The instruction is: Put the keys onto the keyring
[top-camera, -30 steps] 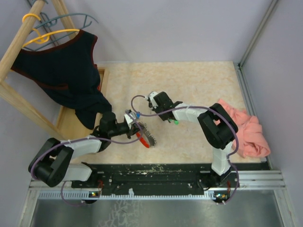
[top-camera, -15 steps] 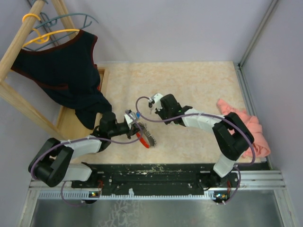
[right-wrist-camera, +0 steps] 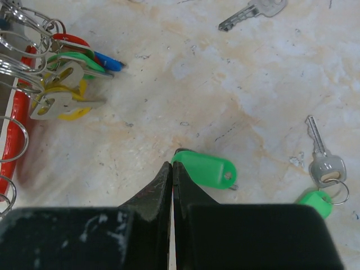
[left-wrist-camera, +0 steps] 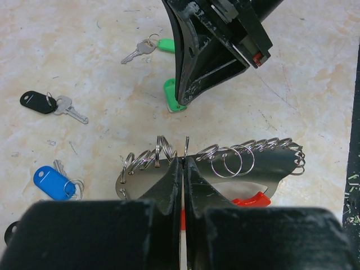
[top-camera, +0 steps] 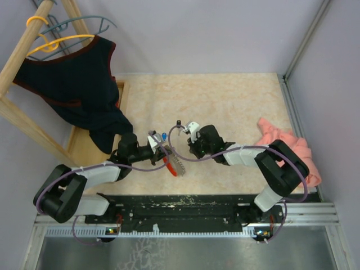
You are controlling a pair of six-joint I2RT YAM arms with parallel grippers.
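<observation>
**Left to right, as seen from beside the rig.** The left gripper (left-wrist-camera: pixel 183 164) is clenched on the grey toothed strip of the keyring (left-wrist-camera: pixel 270 169) at about mid-length. The red band (left-wrist-camera: pixel 250 201) lies behind, and the wire rings (left-wrist-camera: pixel 225 160) stand along the strip's edge. Keys already threaded (right-wrist-camera: pixel 64 70), tagged red, green, yellow and blue, cluster at one end.

The right gripper (right-wrist-camera: pixel 172 166) has its fingers pressed together. Its tips sit at the near end of a green tag (right-wrist-camera: pixel 205 167) that lies flat on the table (right-wrist-camera: pixel 236 84). I cannot tell whether the tag is pinched or only touched. A second green-tagged key (right-wrist-camera: pixel 320 185) lies well apart to the right.

**Handling, by judgement.** The keys look light. Their tags are thin, smooth plastic, likely to skid or slip from steel fingers, and lying flat they offer little purchase. The end opposite the hole is the sensible hold, since it leaves the ring end free for threading. The keyring appears stiff enough to be steadied by its strip alone.
</observation>
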